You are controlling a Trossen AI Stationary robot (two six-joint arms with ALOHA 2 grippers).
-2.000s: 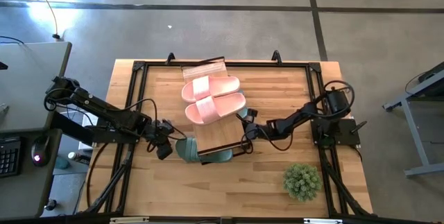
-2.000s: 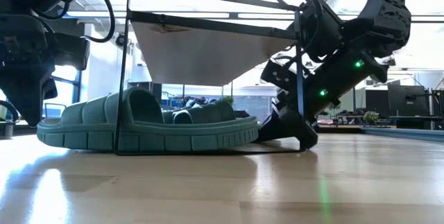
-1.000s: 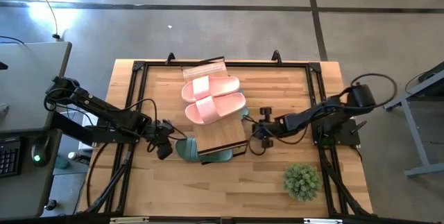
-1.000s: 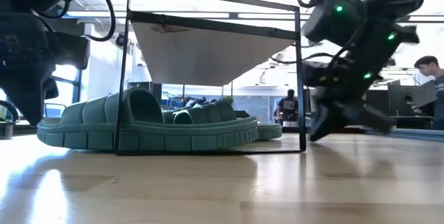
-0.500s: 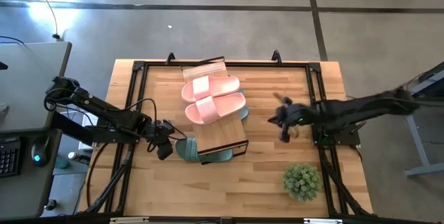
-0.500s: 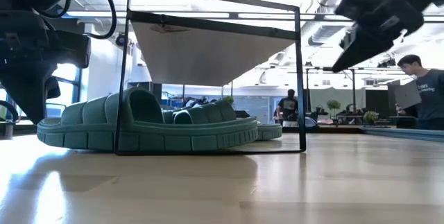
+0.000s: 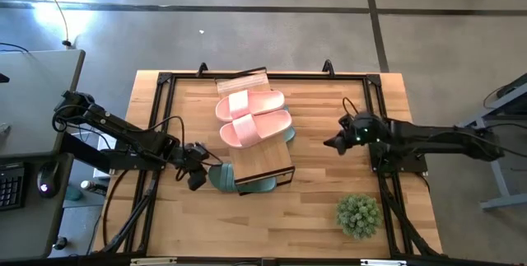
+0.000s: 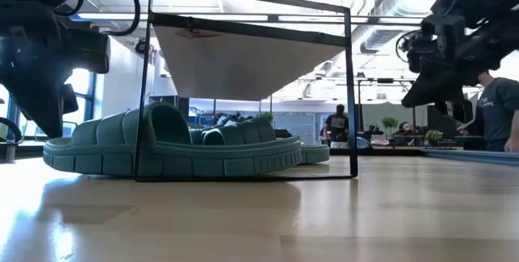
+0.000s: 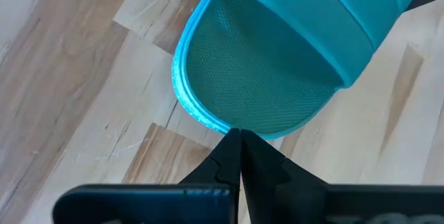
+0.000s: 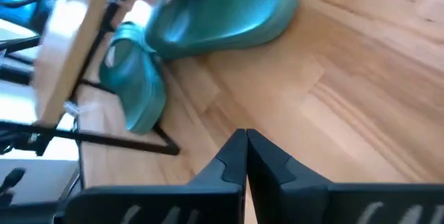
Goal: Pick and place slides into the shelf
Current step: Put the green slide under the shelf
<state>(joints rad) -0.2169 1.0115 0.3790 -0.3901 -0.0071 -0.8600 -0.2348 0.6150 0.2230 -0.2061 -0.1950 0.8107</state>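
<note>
Left claw, pinched tight and empty, sits at the toe of a green slide under the shelf. Right claw, also closed and empty, hangs above the worktop, well apart. Two pink slides lie on top.

This is a robotics lab in an open-plan office hall. A wooden worktop edged by a black metal frame stands on a grey concrete floor. At 9 o'clock a desk carries a keyboard and mouse. Across the room, exposed ceiling ducts, more desks and people show.
</note>
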